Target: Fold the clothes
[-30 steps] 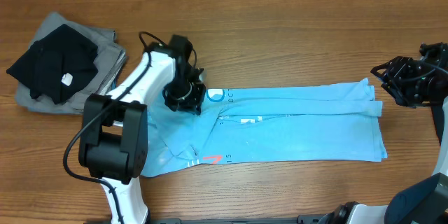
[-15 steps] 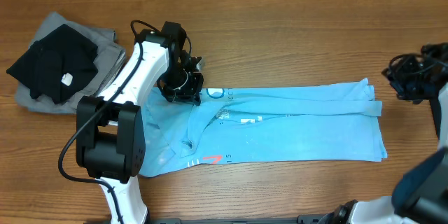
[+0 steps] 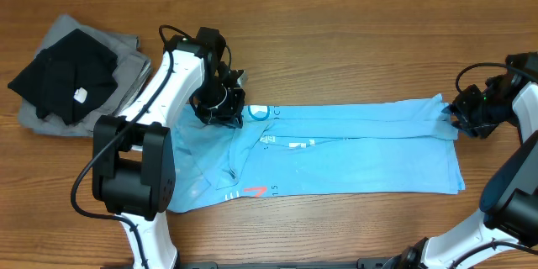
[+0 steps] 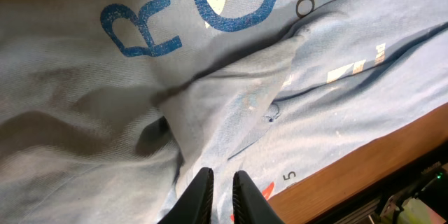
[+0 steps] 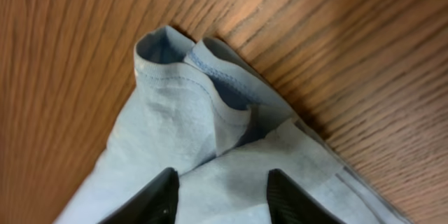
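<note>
Right tool point(image 3: 451, 116) has swung in, fingers spread over T-shirt point(image 3: 353, 160) corner.

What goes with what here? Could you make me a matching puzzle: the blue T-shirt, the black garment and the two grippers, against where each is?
1 blue T-shirt
2 black garment
3 left gripper
4 right gripper

A at the shirt's right-end corner
B on top of the grey garment
C laid out long across the table
D by the shirt's blue ring print

Pairs: 1-C, 2-B, 3-D, 4-A
</note>
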